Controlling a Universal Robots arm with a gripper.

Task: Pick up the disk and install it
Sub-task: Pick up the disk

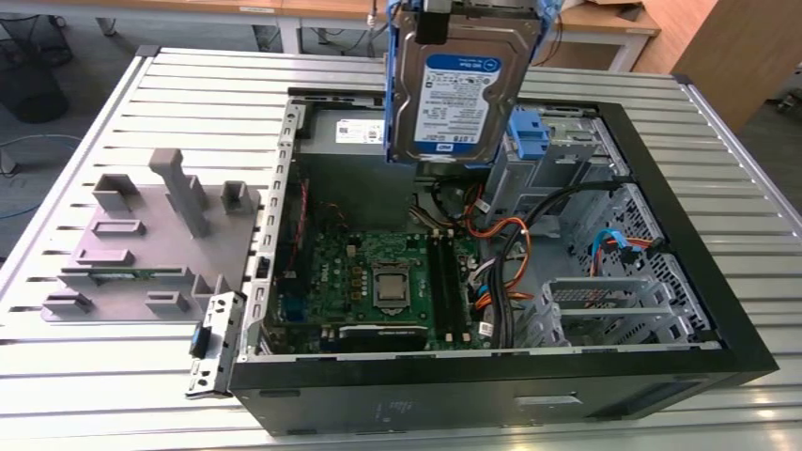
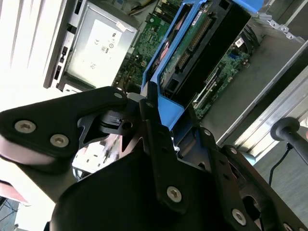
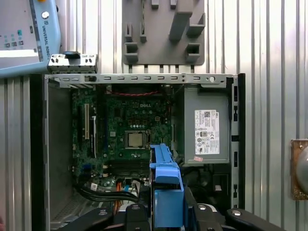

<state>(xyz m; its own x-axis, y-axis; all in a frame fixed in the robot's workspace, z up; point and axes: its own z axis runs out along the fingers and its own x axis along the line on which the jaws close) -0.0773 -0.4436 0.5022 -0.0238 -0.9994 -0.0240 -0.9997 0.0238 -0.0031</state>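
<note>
Disk [image 1: 454, 89] hanging in the air above an open computer case [image 1: 701, 310], gripped from above by the robot's claw [image 3: 168, 211]. In the exterior view the disk stands upright on its short end, label facing the camera, blue rails running down both long sides, its lower edge clear of everything in the case. In the first wrist view the claw's black fingers are pressed in from both sides on the upper end of the blue rail frame. Since nothing else supports the disk, that pinch appears to carry it. Holding it by the frame's end leaves the metal body and the lower end free, which looks suited to lowering it into a slot. The second wrist view shows the green circuit side of the disk [image 2: 192, 53] beyond the fingers. The case lies on its side on a slatted metal table [image 1: 100, 395] with the side panel off, so its inside is open from overhead. Below the disk sit the grey power supply [image 1: 351, 132] with its white sticker, the green board [image 1: 376, 282] and a tangle of cables [image 1: 501, 235]. Just to the exterior view's right of the disk is the drive bay [image 1: 570, 141], where an empty blue bracket [image 1: 532, 132] stands upright. The disk is near that bay but not in it, so it is lifted and not yet installed. A grey fixture [image 1: 138, 244] with posts and pockets rests on the table beside the case.
</note>
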